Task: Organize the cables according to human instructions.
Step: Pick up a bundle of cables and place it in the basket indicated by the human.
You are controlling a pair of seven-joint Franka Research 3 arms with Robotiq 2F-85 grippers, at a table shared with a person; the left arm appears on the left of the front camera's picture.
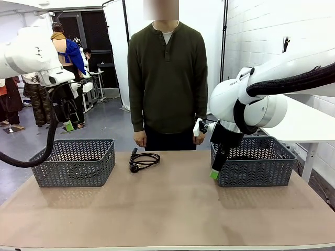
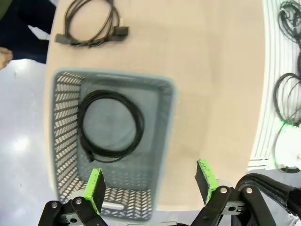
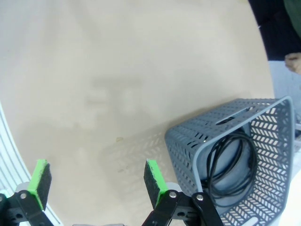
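We see left gripper [image 2: 149,168] released, high over basket [image 2: 164,117] with coiled cable [image 2: 140,125]; right gripper [image 3: 96,164] released, empty, low beside other basket [image 3: 188,141].

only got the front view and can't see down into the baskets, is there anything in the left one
observer: yes, one coiled cable lies flat on the floor of the left basket.
operator: ok and the right basket
observer: the right basket has black cable coiled in it too; I can't count the coils.
operator: is the left end effector open
observer: the left end effector is open with nothing between its pads, above one end of the left basket.
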